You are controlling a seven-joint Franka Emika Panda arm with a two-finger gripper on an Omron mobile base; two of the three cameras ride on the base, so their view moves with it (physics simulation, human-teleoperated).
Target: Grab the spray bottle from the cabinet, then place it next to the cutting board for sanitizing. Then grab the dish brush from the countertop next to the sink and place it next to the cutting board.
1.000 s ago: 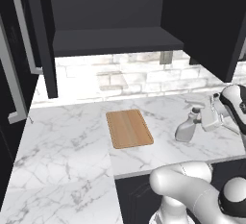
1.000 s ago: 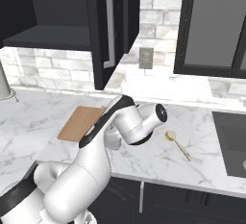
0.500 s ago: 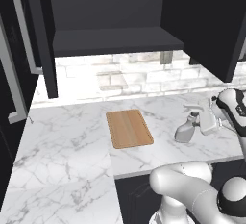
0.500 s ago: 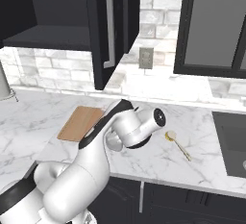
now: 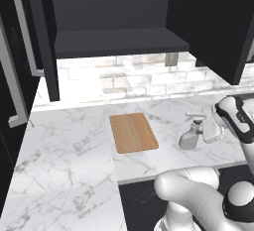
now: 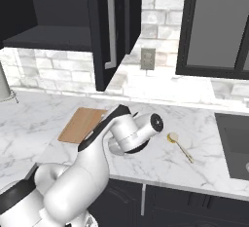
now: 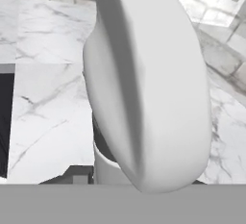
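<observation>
My hand is at the right side of the marble table, pressed up against the spray bottle. From the left base camera the bottle stands on its wide base, nozzle head up, with my hand touching its right side at about neck height. The fingers themselves are hidden behind the bottle and my own wrist, so I cannot tell how far apart they are or whether they are clamped on it. Through my hand camera the pale bottle sits very close, its rounded body across most of the frame, with veined marble behind it and a dark strip at the left edge.

The cutting board lies flat to the left of the bottle, near it but not touching. The cabinet hangs above with its doors swung open. In the right base camera the dish brush lies on the marble between my arm and the sink, yellow head toward the wall.
</observation>
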